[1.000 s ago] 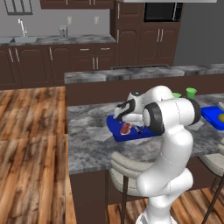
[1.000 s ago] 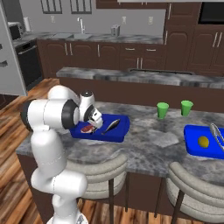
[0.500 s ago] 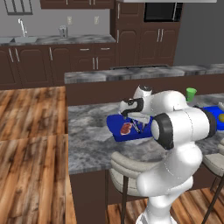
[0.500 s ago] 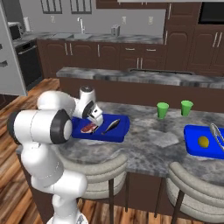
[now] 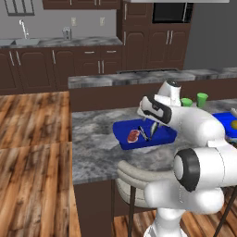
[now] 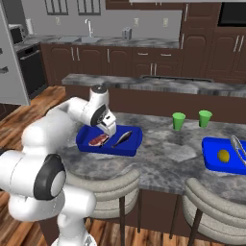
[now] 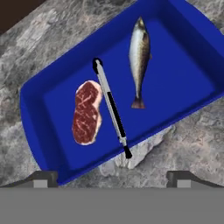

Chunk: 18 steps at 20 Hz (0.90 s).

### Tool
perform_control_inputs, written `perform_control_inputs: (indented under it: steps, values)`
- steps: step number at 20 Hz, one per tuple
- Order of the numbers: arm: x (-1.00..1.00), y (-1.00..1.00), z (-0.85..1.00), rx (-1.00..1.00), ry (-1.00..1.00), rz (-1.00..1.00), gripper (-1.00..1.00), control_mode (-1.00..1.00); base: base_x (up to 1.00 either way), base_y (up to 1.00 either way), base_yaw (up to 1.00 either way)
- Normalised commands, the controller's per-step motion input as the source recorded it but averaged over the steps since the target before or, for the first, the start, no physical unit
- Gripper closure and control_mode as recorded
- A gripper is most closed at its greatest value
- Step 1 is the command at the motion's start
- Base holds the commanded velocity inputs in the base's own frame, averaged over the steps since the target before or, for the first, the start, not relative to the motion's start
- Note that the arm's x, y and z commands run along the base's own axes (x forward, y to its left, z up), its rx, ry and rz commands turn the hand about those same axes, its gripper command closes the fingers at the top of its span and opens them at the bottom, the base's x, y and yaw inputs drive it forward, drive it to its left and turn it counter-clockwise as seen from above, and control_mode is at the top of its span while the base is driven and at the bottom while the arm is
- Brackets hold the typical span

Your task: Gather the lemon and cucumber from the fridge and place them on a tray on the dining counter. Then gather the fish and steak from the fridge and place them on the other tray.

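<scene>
The robot's hand (image 6: 109, 129) hovered above a blue tray (image 7: 183, 74) on the marbled dining counter (image 6: 158, 153), its fingers (image 7: 43, 178) spread wide and gripping nothing. The hand view looked straight down into this tray, where the steak (image 7: 86, 112) lay flat toward one end and the fish (image 7: 140, 57) lay stretched toward the other, the two apart. Between them a slim utensil (image 7: 111, 109) with a black and silver handle rested at a slant, its lower tip reaching over the tray's rim; what kind of tool it was could not be made out.

The right base view added what the close shot left out: a second blue tray (image 6: 214, 161) sat well to the right on the same counter, holding the lemon (image 6: 223, 155) and what appeared to be a pair of tongs (image 6: 239, 146) at its far right edge. Two bright green cups (image 6: 178, 120) stood on the counter between the trays, toward its far side. The left base view showed the steak tray from the other side, with the arm (image 5: 185, 120) bent over it and two stools (image 5: 139, 173) tucked under the counter's near edge.
</scene>
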Motion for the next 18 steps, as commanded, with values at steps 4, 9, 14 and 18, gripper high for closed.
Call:
perform_control_inputs:
  steps: [4,9,14,18]
  values:
    - [-1.00,-0.05,0.71,0.03,-0.02,0.00,-1.00,-1.00,0.00,0.00,0.00]
    - [-1.00,0.00,0.69,0.00,-0.06,-0.01,-1.00,-1.00,0.00,0.00,0.00]
    - [-1.00,0.09,0.49,0.00,-0.10,-0.02,-1.00,-1.00,0.00,0.00,0.00]
    - [-1.00,0.26,0.53,-0.05,-0.12,0.00,-1.00,-1.00,0.00,0.00,0.00]
